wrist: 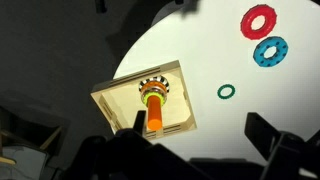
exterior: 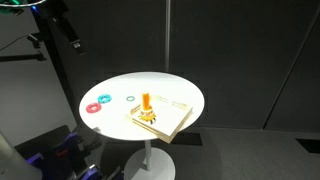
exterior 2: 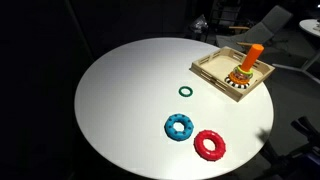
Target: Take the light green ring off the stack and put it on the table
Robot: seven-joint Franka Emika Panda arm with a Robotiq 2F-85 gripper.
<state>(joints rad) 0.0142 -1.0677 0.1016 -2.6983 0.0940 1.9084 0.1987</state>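
Aloft, tool wide, clear of stack

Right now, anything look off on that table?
Nothing damaged or spilled. Off the peg, loose on the table: red ring, blue ring, small green ring. The tray sits near the table's edge.

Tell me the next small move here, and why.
Probably centre the open end effector over the peg. In the wrist view the peg sits left of its centre, the rings lie at the peg's foot in the tray, and the end effector hangs well above the table.
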